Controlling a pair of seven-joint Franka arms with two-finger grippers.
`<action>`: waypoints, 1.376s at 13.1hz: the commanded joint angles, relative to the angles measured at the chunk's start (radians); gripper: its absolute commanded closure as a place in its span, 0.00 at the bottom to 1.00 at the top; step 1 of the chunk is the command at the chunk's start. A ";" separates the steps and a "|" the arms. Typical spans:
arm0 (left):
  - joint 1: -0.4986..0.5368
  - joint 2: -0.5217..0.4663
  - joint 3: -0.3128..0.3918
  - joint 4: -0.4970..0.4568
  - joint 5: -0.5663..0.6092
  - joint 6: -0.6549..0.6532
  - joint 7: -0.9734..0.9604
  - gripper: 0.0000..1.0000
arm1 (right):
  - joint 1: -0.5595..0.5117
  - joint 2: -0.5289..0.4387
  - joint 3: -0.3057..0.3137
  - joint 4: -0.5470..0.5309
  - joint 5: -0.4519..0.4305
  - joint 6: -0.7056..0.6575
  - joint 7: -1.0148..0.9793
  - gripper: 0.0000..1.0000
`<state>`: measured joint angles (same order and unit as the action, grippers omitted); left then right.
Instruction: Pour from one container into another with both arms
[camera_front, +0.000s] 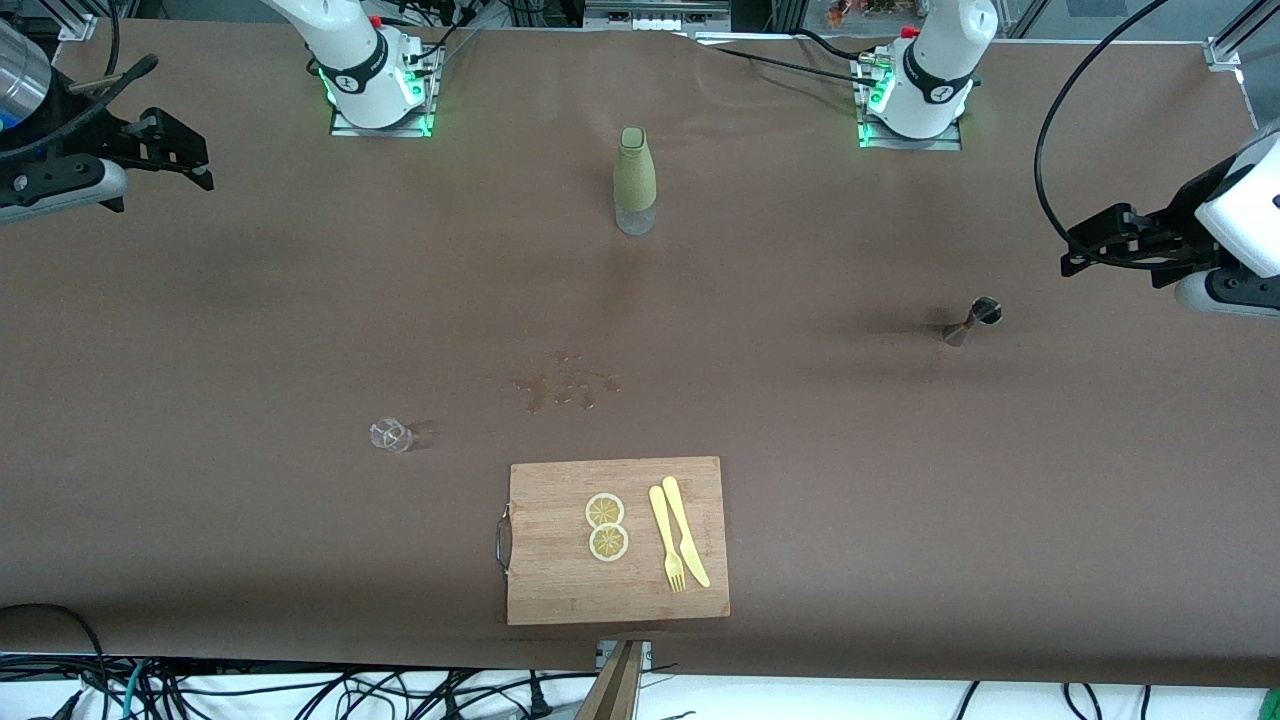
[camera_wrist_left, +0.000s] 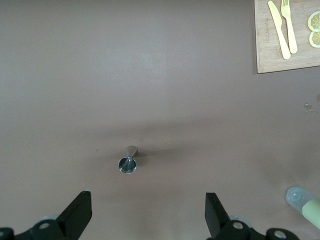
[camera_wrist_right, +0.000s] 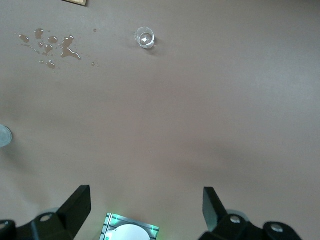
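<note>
A small metal jigger (camera_front: 972, 320) (camera_wrist_left: 128, 162) stands toward the left arm's end of the table. A little clear glass cup (camera_front: 390, 435) (camera_wrist_right: 144, 37) stands toward the right arm's end. A green-sleeved bottle (camera_front: 636, 180) (camera_wrist_left: 305, 202) stands upright between the two bases. My left gripper (camera_front: 1085, 255) (camera_wrist_left: 147, 200) hangs open and empty in the air over the left arm's end of the table, the jigger showing past its fingers. My right gripper (camera_front: 195, 160) (camera_wrist_right: 145, 194) hangs open and empty over the right arm's end, well away from the cup.
A wooden cutting board (camera_front: 560, 590) (camera_wrist_left: 270, 55) near the front edge carries two lemon slices (camera_front: 606, 526), a yellow fork (camera_front: 664, 540) and a yellow knife (camera_front: 686, 530). Water drops (camera_front: 565, 385) (camera_wrist_right: 50, 44) lie spilled mid-table. The right arm's base (camera_wrist_right: 130, 232) shows under its gripper.
</note>
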<state>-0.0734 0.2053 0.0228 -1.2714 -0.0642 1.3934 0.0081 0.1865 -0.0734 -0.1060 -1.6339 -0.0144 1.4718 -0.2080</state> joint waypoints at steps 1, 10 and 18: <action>0.000 0.022 0.000 0.038 -0.005 -0.011 0.007 0.00 | 0.007 0.003 -0.001 0.019 0.002 -0.018 0.013 0.01; 0.006 0.029 0.002 0.040 -0.005 -0.011 0.010 0.00 | 0.007 0.003 -0.001 0.019 0.001 -0.015 0.010 0.01; 0.007 0.029 0.002 0.040 -0.009 -0.011 0.012 0.00 | 0.007 0.001 -0.001 0.019 0.001 -0.018 0.015 0.01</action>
<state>-0.0711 0.2157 0.0256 -1.2714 -0.0642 1.3934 0.0081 0.1866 -0.0734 -0.1060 -1.6339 -0.0144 1.4718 -0.2077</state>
